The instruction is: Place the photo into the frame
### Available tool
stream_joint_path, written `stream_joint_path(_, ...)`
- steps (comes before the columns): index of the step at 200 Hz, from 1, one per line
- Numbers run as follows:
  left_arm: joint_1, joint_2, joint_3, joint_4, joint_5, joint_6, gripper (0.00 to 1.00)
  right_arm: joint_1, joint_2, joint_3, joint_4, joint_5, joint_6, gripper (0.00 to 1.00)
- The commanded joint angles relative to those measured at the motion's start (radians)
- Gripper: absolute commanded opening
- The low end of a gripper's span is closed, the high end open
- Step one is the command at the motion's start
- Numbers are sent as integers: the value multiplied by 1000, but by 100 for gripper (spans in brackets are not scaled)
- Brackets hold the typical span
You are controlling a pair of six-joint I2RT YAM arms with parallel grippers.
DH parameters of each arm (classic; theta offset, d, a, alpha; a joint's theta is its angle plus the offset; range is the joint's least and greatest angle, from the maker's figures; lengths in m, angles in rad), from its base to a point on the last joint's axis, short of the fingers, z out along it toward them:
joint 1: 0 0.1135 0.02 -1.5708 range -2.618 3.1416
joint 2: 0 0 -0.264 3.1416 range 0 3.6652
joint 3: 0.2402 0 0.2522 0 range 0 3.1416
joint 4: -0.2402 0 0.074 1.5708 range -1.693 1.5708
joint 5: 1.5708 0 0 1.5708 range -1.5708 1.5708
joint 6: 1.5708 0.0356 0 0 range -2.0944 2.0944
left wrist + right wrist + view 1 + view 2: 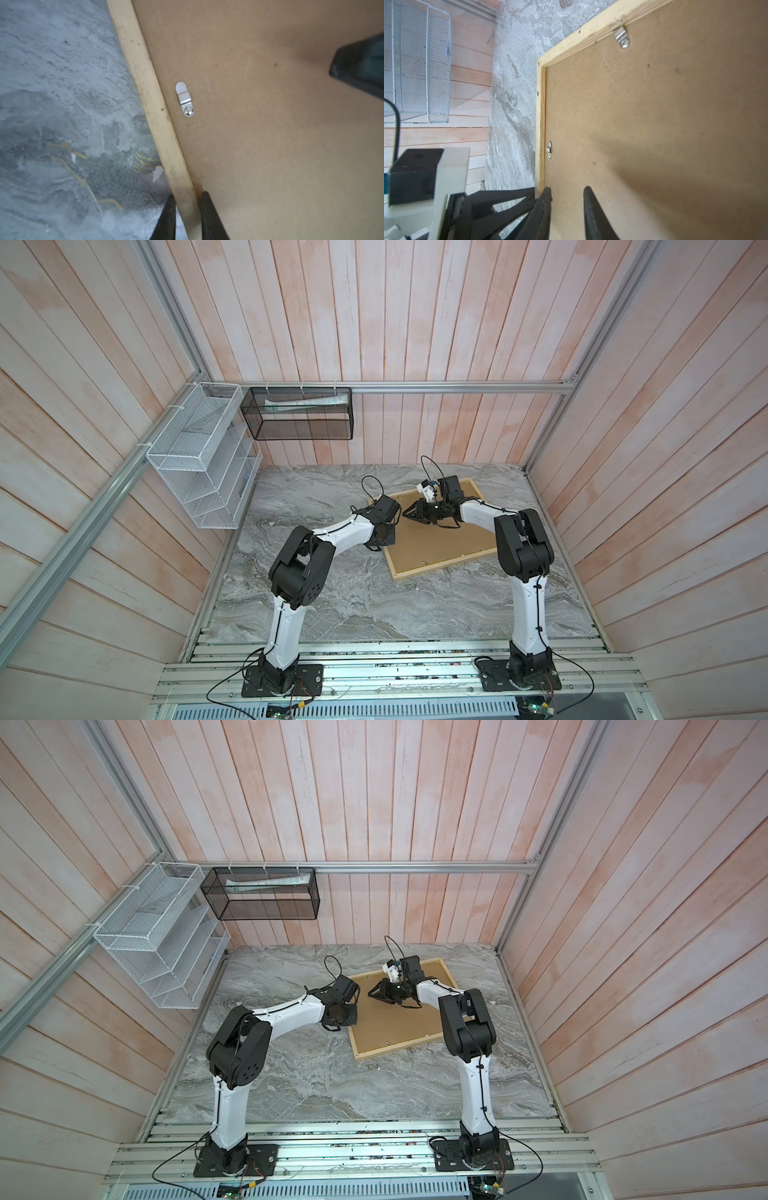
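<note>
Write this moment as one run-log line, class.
frame: face down, backing board in | photo: not visible | left gripper: astride frame rail | right gripper: open over backing board

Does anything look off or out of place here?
The frame lies back-up, askew to the table's edges. A turn clip on its backing board lies along the rail, not across it, so it seems unlatched.

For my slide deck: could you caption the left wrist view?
Left tool over the pale wood frame, brown backing board with a silver turn clip alongside, marble table beyond.
</note>
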Motion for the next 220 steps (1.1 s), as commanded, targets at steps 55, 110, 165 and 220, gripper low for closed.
stream_joint_path(55, 130, 108, 45, 19, 98, 317, 8, 37, 82, 88, -9, -29, 42, 29)
stream_joint_path(110, 129, 107, 29, 37, 152, 364, 8, 71, 240, 312, -22, -32, 118, 29)
stream_joint_path(165, 109, 111, 19, 44, 170, 366, 7, 102, 425, 578, -172, -21, 136, 29)
stream_joint_path(220, 103, 115, 22, 50, 167, 376, 5, 126, 544, 727, -375, -17, 48, 29)
